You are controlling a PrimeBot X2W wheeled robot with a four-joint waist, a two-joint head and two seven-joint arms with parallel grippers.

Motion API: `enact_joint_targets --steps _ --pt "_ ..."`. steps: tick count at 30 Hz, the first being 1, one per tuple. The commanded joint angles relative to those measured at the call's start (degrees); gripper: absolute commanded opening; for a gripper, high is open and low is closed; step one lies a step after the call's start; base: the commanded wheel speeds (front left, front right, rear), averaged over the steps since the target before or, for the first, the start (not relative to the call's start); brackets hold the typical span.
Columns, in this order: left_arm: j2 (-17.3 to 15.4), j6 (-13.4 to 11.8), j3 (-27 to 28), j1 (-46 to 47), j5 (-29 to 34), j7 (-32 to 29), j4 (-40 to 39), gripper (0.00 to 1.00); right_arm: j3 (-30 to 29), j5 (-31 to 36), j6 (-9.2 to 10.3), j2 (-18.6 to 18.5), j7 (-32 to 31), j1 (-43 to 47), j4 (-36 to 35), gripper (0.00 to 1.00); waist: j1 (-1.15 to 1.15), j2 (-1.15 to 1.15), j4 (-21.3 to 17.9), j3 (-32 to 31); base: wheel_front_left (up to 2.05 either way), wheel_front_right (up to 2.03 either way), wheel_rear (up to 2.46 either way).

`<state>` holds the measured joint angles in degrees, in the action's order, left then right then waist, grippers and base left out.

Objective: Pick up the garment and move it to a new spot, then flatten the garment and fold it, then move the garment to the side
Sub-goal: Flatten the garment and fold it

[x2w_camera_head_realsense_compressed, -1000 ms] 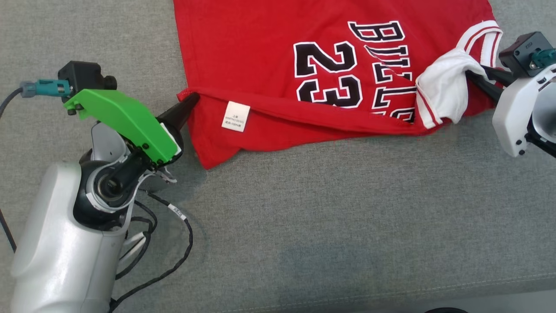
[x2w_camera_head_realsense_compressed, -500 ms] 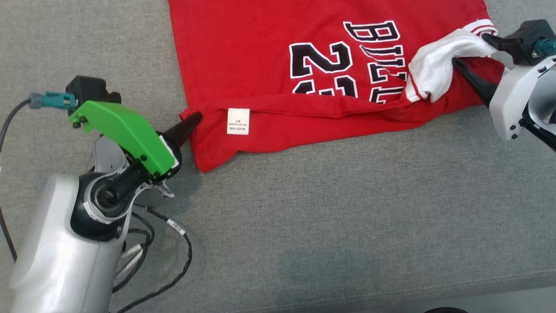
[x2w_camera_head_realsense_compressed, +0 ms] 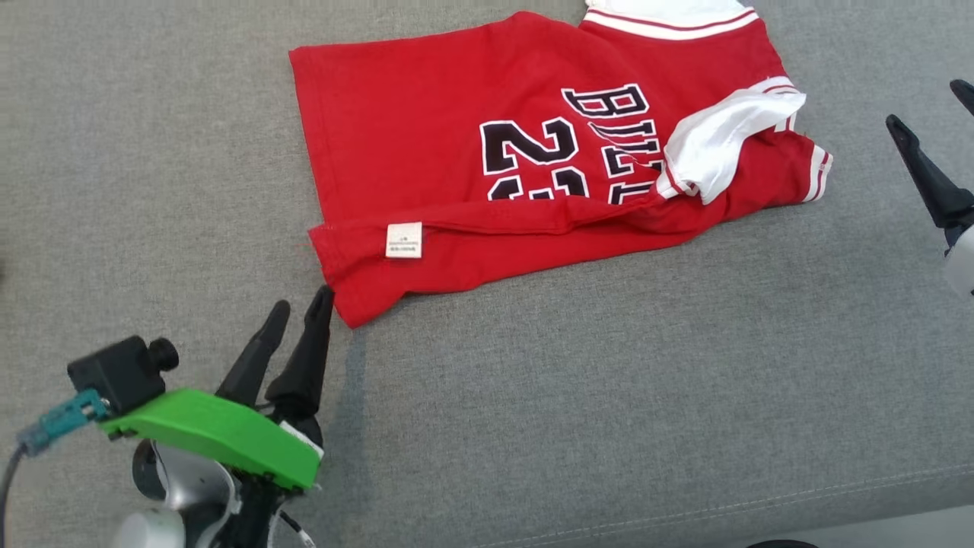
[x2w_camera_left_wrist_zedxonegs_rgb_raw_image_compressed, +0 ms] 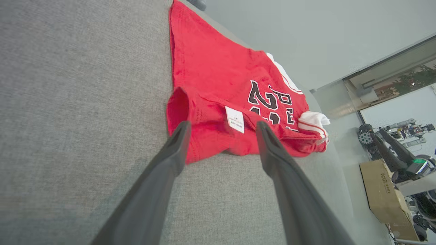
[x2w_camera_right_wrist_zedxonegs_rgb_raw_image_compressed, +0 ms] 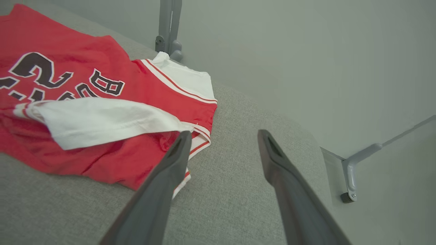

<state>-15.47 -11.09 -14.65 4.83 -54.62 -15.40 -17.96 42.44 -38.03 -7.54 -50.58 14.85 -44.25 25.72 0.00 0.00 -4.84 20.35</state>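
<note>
A moment before, both grippers were pinching the red garment (x2w_camera_head_realsense_compressed: 426, 129). The left one held a corner and the right one held the white sleeve (x2w_camera_head_realsense_compressed: 723, 141). Then they let go. The left gripper (x2w_camera_head_realsense_compressed: 303, 301) was spread open and holding nothing, just beside the near corner. The right gripper (x2w_camera_head_realsense_compressed: 927, 103) was spread open too, well apart from the shirt. The garment lay on the grey cushion (x2w_camera_head_realsense_compressed: 609, 396) with its near edge folded up and a small label (x2w_camera_head_realsense_compressed: 403, 240) showing. I think one fold was done. More folding and the move to the side were left.
</note>
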Motion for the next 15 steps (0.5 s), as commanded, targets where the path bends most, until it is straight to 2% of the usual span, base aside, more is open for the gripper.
enact_joint_targets --steps 1,5,8,11,15 --pt "2.03 0.88 -0.43 -2.73 1.42 3.97 0.45 1.00 -7.46 3.57 0.10 1.93 0.36 4.68 -3.19 1.00 0.00 0.00 0.35 -2.87 0.00 0.00 0.00" --pt "3.62 2.80 -0.69 -5.40 7.47 14.23 4.07 1.00 -27.54 13.75 0.10 9.55 0.32 19.64 -10.78 1.00 0.00 0.00 0.77 -5.35 0.00 0.00 0.00" --pt "4.88 3.46 -1.93 -7.00 10.91 19.90 8.11 1.00 -39.68 20.24 0.10 18.06 0.32 29.29 -17.31 1.00 0.00 0.00 0.91 -7.22 0.00 0.00 0.00" --pt "4.94 4.57 -3.11 -7.11 13.84 23.83 12.09 1.00 -46.32 23.99 0.10 25.04 0.33 36.88 -21.64 1.00 0.00 0.00 1.11 -9.00 0.00 0.00 0.00" --pt "4.78 6.07 -4.81 -5.97 16.86 27.10 17.71 1.00 -49.95 26.34 0.10 30.94 0.34 41.71 -23.77 1.00 0.00 0.00 1.26 -10.88 0.00 0.00 0.00"
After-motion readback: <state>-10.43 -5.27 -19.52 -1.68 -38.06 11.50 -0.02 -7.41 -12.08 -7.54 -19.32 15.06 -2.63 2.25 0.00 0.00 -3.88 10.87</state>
